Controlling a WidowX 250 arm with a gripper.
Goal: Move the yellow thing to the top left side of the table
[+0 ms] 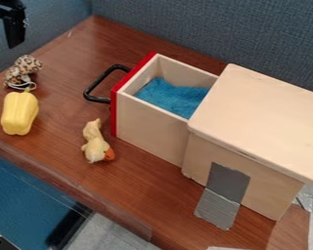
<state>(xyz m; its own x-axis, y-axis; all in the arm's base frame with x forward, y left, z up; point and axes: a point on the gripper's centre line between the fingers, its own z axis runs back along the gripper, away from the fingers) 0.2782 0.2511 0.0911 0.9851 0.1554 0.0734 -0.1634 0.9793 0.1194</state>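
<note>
While the tool (pixel 2 29) hangs at the upper left corner of the view, partly cut off by the edge, it is released, its two black fingers standing apart with a gap between them. Below the tool, a spotted plush toy (pixel 26 65) with a loop of white cord lies on the brown wood-grain worktop (pixel 152 222). Farther from the tool, past the plush toy and just beside it, is the yellow pepper (pixel 19 113), lying lengthwise on the worktop with its stem end pointing toward the plush toy and its rounded end away. Farther out again, down and to the right of the tool, a pale yellow duck toy (pixel 95 141) lies with its orange bill on the side away from the tool. To the right of the tool and lower, a wooden drawer (pixel 149 129) stands pulled out, its red front and black handle (pixel 96 89) facing the tool's side of the worktop; a blue cloth (pixel 172 96) lies inside. Beyond the drawer, farthest from the tool, is the wooden cabinet (pixel 260 117) from which it extends, and a strip of grey tape (pixel 226 185) runs down the cabinet's side onto the worktop. A blue-grey partition (pixel 205 24) rises along the edge of the worktop, to the tool's right.
</note>
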